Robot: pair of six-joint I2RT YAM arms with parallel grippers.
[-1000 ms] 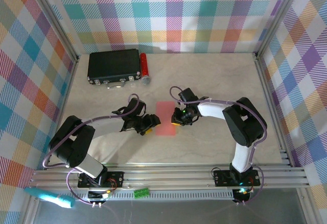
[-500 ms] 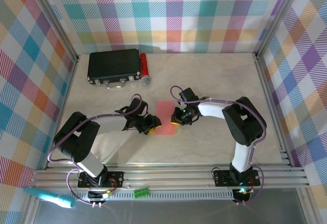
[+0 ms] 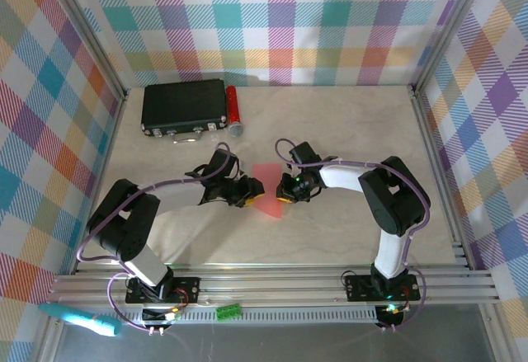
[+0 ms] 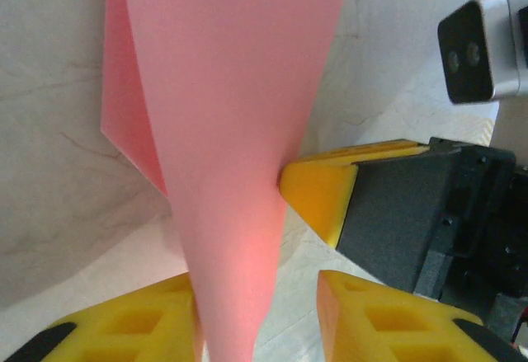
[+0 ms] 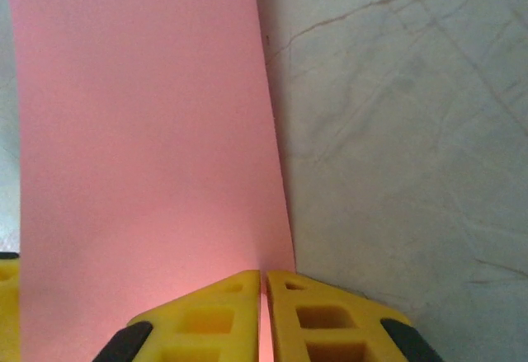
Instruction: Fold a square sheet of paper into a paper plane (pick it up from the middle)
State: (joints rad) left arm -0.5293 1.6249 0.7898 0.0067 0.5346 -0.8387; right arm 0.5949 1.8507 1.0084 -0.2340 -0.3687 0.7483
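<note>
The square sheet of paper (image 3: pixel 268 177) is pink-red and lies mid-table between both grippers, its left side raised off the table. My left gripper (image 3: pixel 250 190) is at that left side. In the left wrist view the raised sheet (image 4: pixel 231 131) runs down between my left gripper's (image 4: pixel 256 296) jaws, resting against the left finger (image 4: pixel 124 329), with a gap to the right finger (image 4: pixel 396 321). My right gripper (image 3: pixel 285 189) is nearly shut at the sheet's right edge. Its fingers (image 5: pixel 206 321) are nearly together at the sheet (image 5: pixel 140 131). One of its fingers (image 4: pixel 318 189) touches the sheet.
A black box (image 3: pixel 183 105) stands at the back left with a small red cylinder (image 3: pixel 233 108) beside it. Aluminium rails (image 3: pixel 437 164) edge the marble table (image 3: pixel 346 131). A teal tool (image 3: pixel 78 319) lies outside the front rail.
My left gripper has moved right to the sheet's left edge and its jaws have narrowed. The sheet's left side has risen and looks narrower from above. The right arm has stayed put.
</note>
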